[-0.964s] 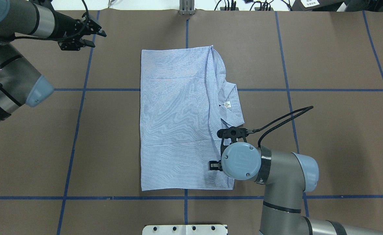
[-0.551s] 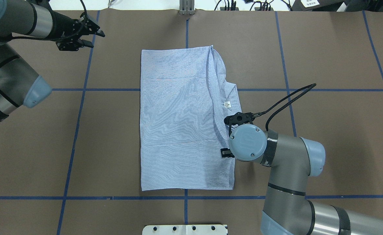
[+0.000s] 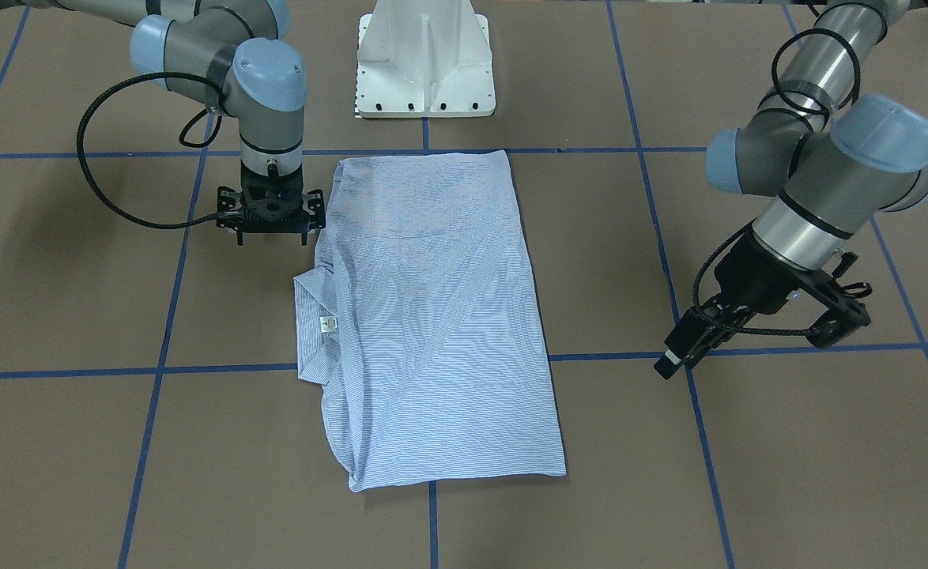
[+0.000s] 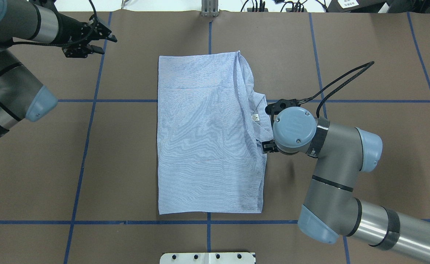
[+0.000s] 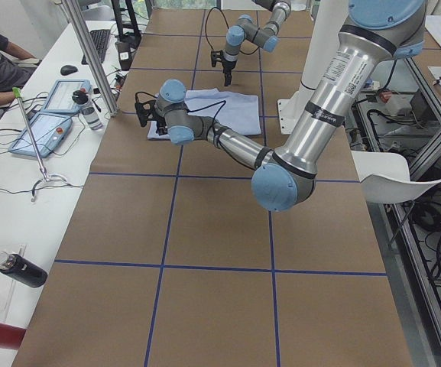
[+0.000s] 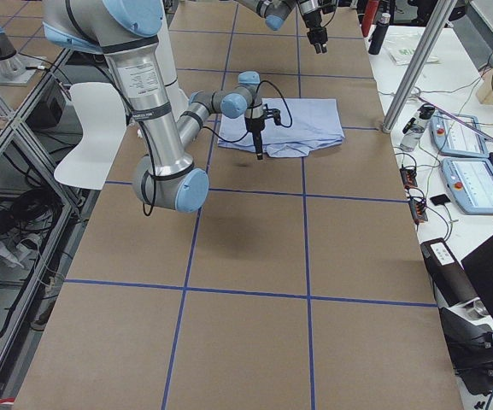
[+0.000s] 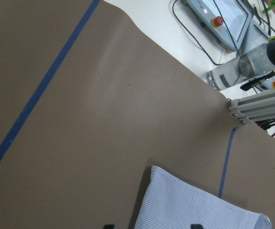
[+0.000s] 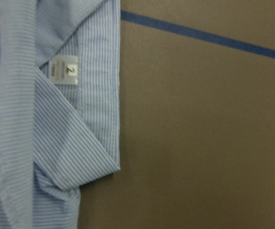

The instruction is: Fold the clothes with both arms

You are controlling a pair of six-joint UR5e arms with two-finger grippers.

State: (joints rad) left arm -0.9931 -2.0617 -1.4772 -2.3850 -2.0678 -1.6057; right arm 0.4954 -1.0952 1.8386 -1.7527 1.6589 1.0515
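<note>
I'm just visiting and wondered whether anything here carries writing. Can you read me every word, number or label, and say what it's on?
"2": on the small white neck label inside the collar of the shirt.
Finer print under that 2, on the same label: too blurred to read.
Dark lettering along the tube of the left arm: too small to read.
Nothing else in the pictures is legible.

Light is even and diffuse from overhead; your brown worktop point(image 4: 383, 55) reads flat and evenly lit. A soft shadow falls beside the right arm point(image 3: 258, 103). Shirt point(image 4: 200, 146) stripes show moiré swirls. Your right wrist view is dim and blurred; the left wrist view is sharp.
</note>
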